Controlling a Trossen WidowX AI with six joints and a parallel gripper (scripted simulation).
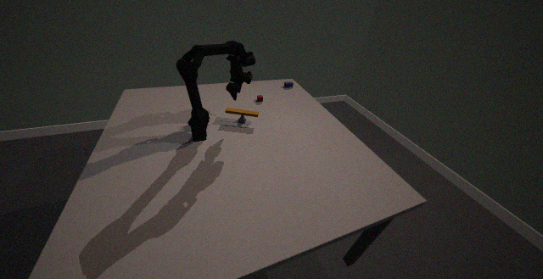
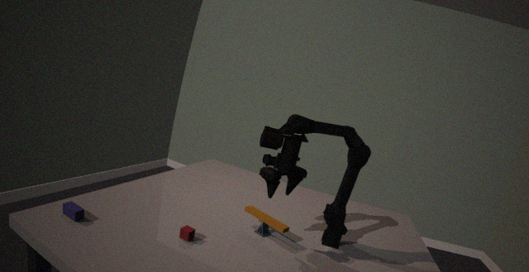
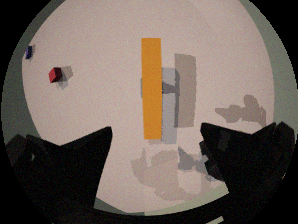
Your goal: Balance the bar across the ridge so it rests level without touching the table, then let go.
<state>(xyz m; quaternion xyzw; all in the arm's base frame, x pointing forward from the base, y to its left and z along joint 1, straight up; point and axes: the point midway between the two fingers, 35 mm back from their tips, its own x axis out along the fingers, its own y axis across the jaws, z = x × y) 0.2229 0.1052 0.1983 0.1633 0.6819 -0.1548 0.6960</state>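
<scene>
The orange bar (image 1: 242, 112) (image 2: 266, 219) (image 3: 152, 89) lies across the top of the small grey-blue ridge (image 1: 242, 119) (image 2: 264, 231). Both bar ends are clear of the table, and the bar looks about level. Its shadow falls on the table beside the ridge. In the wrist view the bar covers nearly all of the ridge. My gripper (image 1: 233, 97) (image 2: 278, 196) (image 3: 158, 129) is open and empty. It hangs above the bar, pointing down, with a clear gap between the fingertips and the bar.
A red cube (image 1: 260, 98) (image 2: 187, 233) (image 3: 55, 75) lies on the table (image 1: 297, 177) (image 2: 198, 189) beyond the bar, away from the arm's base. A dark blue block (image 1: 288, 85) (image 2: 73, 212) (image 3: 29, 52) lies farther out, near the table's far corner.
</scene>
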